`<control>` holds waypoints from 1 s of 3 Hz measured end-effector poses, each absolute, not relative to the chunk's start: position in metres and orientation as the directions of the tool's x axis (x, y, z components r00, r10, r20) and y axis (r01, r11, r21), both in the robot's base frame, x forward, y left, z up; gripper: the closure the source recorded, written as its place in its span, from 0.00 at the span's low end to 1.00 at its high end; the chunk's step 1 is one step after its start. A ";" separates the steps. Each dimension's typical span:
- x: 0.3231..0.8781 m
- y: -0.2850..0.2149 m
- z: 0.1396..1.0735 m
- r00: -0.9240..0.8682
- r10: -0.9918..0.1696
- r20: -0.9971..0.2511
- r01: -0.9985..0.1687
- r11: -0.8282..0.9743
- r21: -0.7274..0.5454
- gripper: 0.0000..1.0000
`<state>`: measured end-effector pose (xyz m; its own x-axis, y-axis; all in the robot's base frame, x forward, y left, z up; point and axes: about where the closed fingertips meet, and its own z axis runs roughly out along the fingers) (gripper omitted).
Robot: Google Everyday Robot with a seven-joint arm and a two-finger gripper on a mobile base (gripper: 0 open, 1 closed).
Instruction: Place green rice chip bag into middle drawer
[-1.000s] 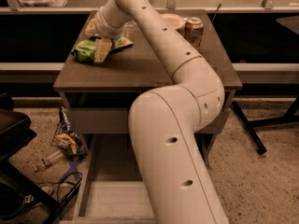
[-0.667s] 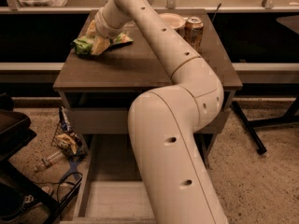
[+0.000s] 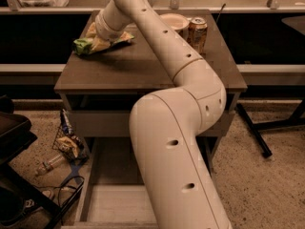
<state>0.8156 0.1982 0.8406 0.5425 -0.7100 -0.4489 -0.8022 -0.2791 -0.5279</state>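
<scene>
One long cream-coloured robot arm (image 3: 181, 142) fills the middle of our view, reaching up and away from us over the square dark brown table (image 3: 124, 69). Below the table's front edge the middle drawer (image 3: 112, 205), a wide shallow tray with a pale flat floor, stands pulled out toward us, and we see nothing lying in it. Up at the far left corner of the tabletop is the crumpled bright green rice chip bag (image 3: 85, 46), and the gripper (image 3: 106, 34) sits right on top of it. Its tip is buried against the foil behind the wrist, so we cannot tell whether it has the bag clamped or is only pressing down. The bag's long axis runs across our view, its green end poking out past the gripper toward the left. By our reckoning, the carry must come toward us and down to reach that tray.

Our count: one arm, one gripper, one green bag, one open drawer, one round pale bowl (image 3: 174, 20), one orange soda can (image 3: 197, 32).
</scene>
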 end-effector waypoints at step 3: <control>0.814 0.158 0.893 0.528 -0.750 -0.398 -0.779 -0.242 -0.579 1.00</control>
